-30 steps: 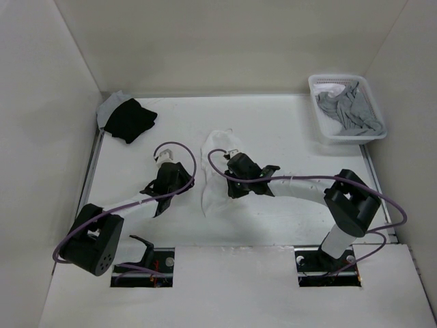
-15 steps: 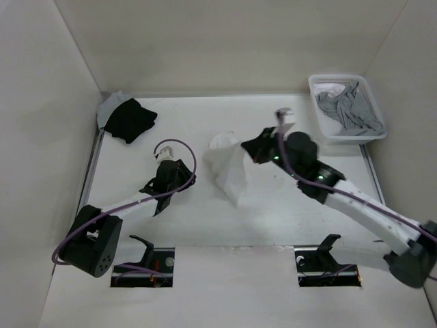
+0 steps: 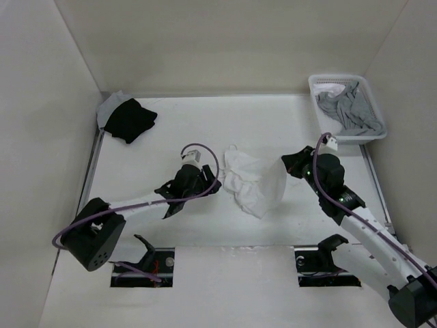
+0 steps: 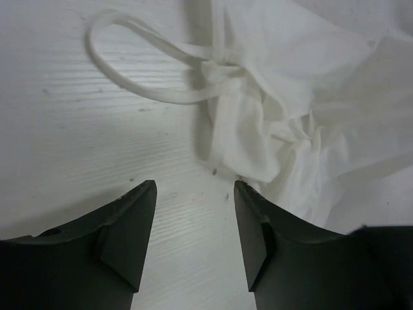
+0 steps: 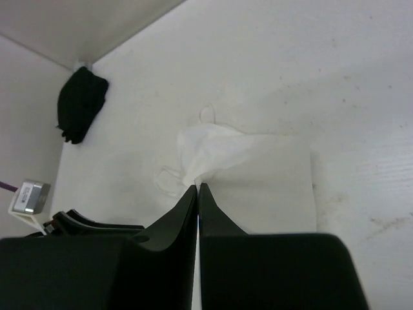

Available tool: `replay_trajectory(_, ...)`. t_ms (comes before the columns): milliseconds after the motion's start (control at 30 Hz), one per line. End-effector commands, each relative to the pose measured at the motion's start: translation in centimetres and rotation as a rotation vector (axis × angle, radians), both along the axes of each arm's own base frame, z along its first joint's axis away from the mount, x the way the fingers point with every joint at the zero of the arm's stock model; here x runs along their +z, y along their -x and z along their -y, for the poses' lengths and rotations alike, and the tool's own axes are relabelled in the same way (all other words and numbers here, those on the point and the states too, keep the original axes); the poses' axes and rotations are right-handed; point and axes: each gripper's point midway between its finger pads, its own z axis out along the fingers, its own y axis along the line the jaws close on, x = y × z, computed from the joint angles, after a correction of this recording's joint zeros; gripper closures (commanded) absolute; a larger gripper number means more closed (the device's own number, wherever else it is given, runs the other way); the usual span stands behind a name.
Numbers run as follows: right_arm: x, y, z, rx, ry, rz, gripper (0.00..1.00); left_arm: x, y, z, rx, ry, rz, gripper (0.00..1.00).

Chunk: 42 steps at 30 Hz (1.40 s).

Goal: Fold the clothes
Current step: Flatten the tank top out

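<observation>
Now the right gripper [image 3: 287, 169], fingers pressed together on a pinch of the white garment [image 3: 251, 183], has hauled it from dead centre toward the right of the overhead frame, pulling the cloth wider. The left gripper [image 3: 213, 183] has slid in beside the bunched left edge, near 1 string loop [image 4: 129, 84], jaws spread, holding nothing. Looks like a 2-handed flattening before any fold.

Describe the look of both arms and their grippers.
Both arms have white tube links and black joint housings. A purple cable loops along the left arm, another along the right arm. The left gripper and right gripper have black, wedge-shaped fingers.
</observation>
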Motion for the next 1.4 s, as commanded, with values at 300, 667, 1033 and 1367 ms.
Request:
replay_trajectory(300,2.0,0.0,0.6,-0.016,-0.043,0.068,0.96,0.5,-4.5,9.4,-0.136,0.052,0.037,0.56)
replay_trajectory(667,7.6,2.6,1.3,0.006,-0.099,0.215,0.97,16.9,-9.5,4.6,0.064,0.099,0.385,0.99)
replay_trajectory(1033,11.8,9.2,-1.4,0.239,-0.194,0.335,0.98,35.6,-6.5,-3.3,0.202,0.146,0.775,0.96)
replay_trajectory(1367,7.0,9.8,-5.0,0.345,-0.130,0.215,0.97,31.1,-9.3,-5.1,0.232,0.069,0.705,0.93)
